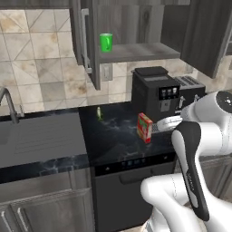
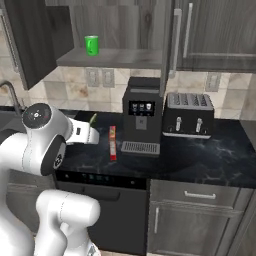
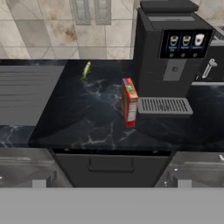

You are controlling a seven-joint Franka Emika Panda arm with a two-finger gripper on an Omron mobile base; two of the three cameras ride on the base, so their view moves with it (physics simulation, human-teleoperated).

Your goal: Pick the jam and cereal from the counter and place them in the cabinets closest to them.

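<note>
The cereal [image 3: 129, 101], a red box with green and yellow print, stands upright on the black veined counter [image 3: 87, 118] just left of the coffee machine's drip tray. It also shows in the base views [image 1: 145, 128] [image 2: 113, 142]. My gripper [image 2: 97, 135] hovers out in front of the counter, well back from the box, touching nothing and open with nothing in it. Above, the cabinets stand open, with a grey shelf board [image 1: 140, 52] [image 2: 120, 57]. The jam is out of view.
A bright green cup [image 1: 106, 42] sits on the cabinet shelf. A black coffee machine [image 3: 168, 52] and a toaster [image 2: 189, 114] stand right of the box. A small yellow-green thing [image 3: 86, 70] lies further back. The sink [image 1: 36, 136] is at the left.
</note>
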